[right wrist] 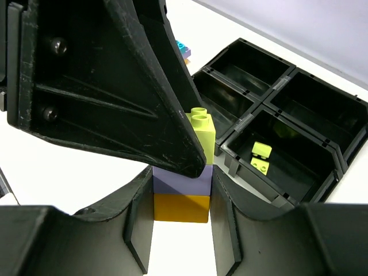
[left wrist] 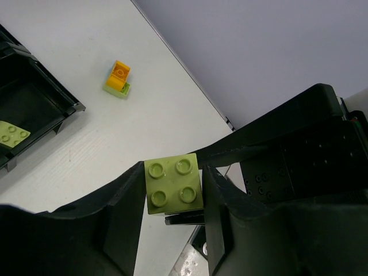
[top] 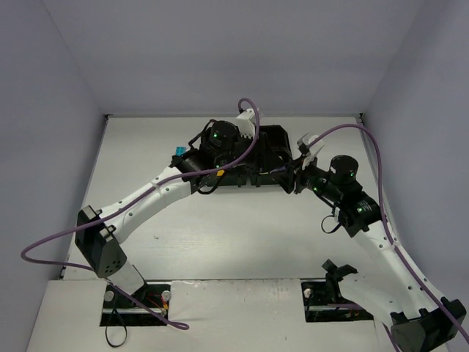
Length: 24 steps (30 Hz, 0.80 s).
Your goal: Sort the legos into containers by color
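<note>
tray (top: pixel 277 139): mostly under the left arm from above.
flat lime brick (left wrist: pixel 11 134): left of left pincer (left wrist: pixel 173 179), cut by the edge.
square lime brick (left wrist: pixel 172 187): in left pincer, sides hidden.
cyan brick (right wrist: pixel 183 50): beyond right pincer (right wrist: pixel 181 179), half hidden.
brick stack (right wrist: pixel 183 207): in right pincer, lime top partly covered.

The left arm (top: pixel 157 192) stretches forward across the table, and the left gripper (left wrist: pixel 173 172) is clamped on a lime brick (left wrist: pixel 172 190). The right arm (top: pixel 385 246) bends inward, with the right gripper (right wrist: pixel 182 192) closed around a brick stack (right wrist: pixel 183 208).

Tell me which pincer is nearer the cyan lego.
Left. The left pincer is by the tray's right end; right pincer is off its right side, farther from the cyan lego.
</note>
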### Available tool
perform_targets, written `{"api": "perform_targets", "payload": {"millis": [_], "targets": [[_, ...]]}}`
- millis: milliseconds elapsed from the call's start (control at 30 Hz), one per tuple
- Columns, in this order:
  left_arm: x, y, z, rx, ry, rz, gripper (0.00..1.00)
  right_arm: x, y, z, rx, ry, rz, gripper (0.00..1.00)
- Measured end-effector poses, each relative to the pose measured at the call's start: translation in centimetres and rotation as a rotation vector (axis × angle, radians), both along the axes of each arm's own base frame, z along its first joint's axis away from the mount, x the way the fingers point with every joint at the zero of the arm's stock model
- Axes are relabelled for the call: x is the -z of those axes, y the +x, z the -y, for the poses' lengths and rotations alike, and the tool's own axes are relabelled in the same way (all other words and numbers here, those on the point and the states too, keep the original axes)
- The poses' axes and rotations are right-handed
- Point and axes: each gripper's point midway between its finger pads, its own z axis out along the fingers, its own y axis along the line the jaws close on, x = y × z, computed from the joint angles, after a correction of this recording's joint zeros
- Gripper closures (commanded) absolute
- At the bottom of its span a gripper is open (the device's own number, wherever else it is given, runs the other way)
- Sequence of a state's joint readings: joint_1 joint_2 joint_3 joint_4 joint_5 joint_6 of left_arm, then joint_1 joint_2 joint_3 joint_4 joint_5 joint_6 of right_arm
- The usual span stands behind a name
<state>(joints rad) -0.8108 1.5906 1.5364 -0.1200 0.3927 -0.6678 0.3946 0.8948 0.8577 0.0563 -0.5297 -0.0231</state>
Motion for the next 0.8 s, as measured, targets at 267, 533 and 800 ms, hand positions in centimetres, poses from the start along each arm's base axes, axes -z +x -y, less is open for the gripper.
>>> {"api": "perform_targets", "payload": {"millis": [267, 533, 800], "targets": [[-0.12, 0.7, -0.1, -0.037, -0.006, 0.011, 0.53, 0.08, -0.07, -0.12, -0.003, -0.001, -0.003, 1.0], [-0.09, 0.76, -0.08, -0.047, -0.014, -0.005, 0.81, 0.41, 0.09, -0.18, -0.002, -0.006, -0.013, 1.0], [0.05, 0.95, -0.05, -0.058, -0.016, -0.012, 1.0, 0.68, 0.36, 0.1, 0.019, -0.014, -0.01, 1.0]]}}
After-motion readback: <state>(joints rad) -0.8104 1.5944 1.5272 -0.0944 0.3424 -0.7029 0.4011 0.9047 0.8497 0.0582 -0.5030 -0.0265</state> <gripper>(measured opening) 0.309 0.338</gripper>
